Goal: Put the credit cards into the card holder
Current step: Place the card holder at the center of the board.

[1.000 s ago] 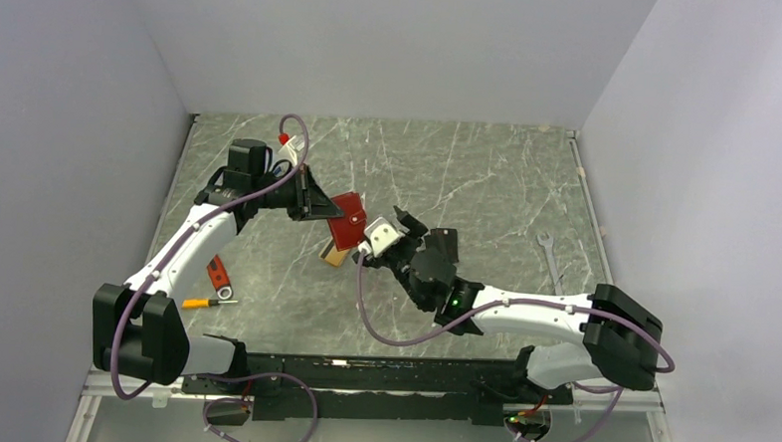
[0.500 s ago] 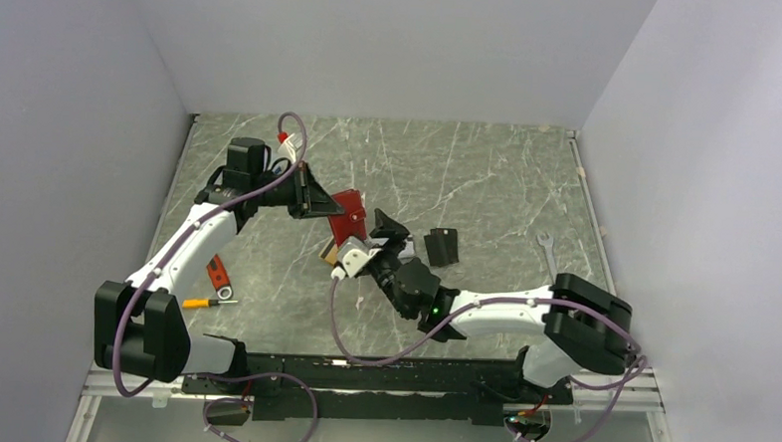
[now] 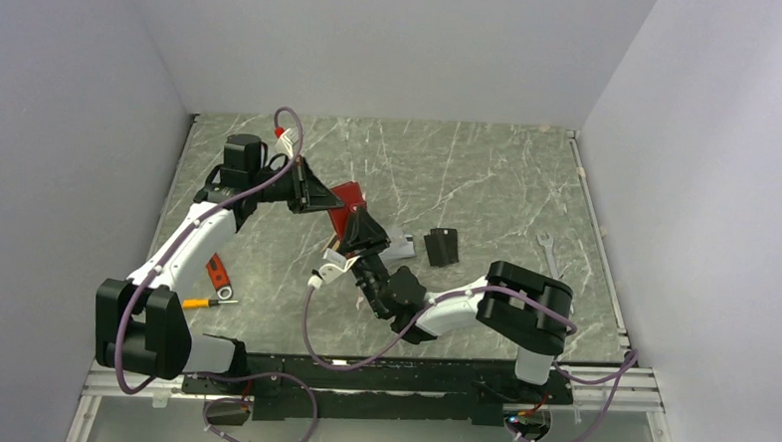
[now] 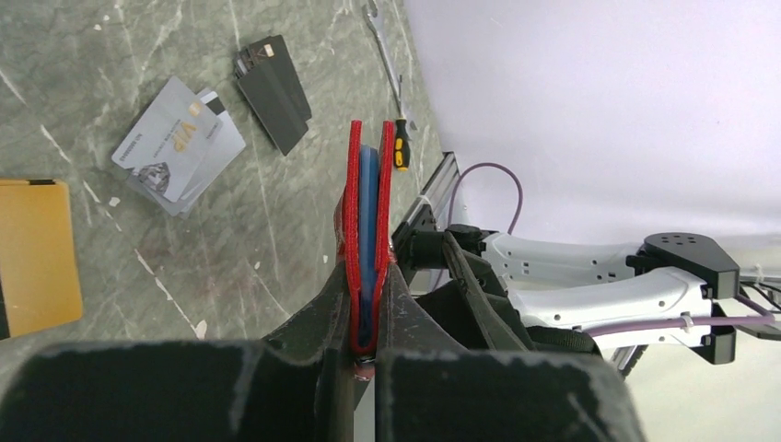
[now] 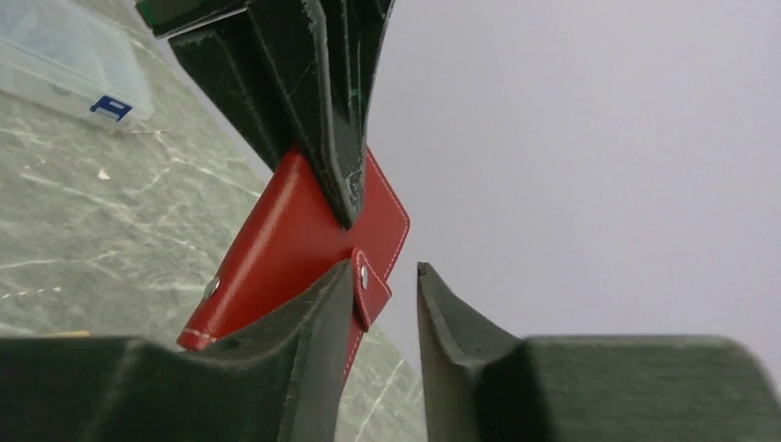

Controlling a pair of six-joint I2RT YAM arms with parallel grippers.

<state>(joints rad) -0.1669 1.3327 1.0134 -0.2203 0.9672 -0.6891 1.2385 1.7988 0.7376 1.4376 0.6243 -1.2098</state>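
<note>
The right claw [image 5: 387, 304], its jaws narrowed but still parted with nothing between them, has swung left across the tabletop [image 3: 489, 175] from beside the black case [image 3: 442, 246] and now sits at the snap tab of the red card holder [image 3: 349, 200]. The left claw [image 4: 368, 313] stays clamped on that holder, held folded above the tabletop. Silver cards [image 4: 175, 147] and a gold card [image 4: 37, 253] lie flat beneath; the wrench [image 3: 549, 252] rests farther right.
</note>
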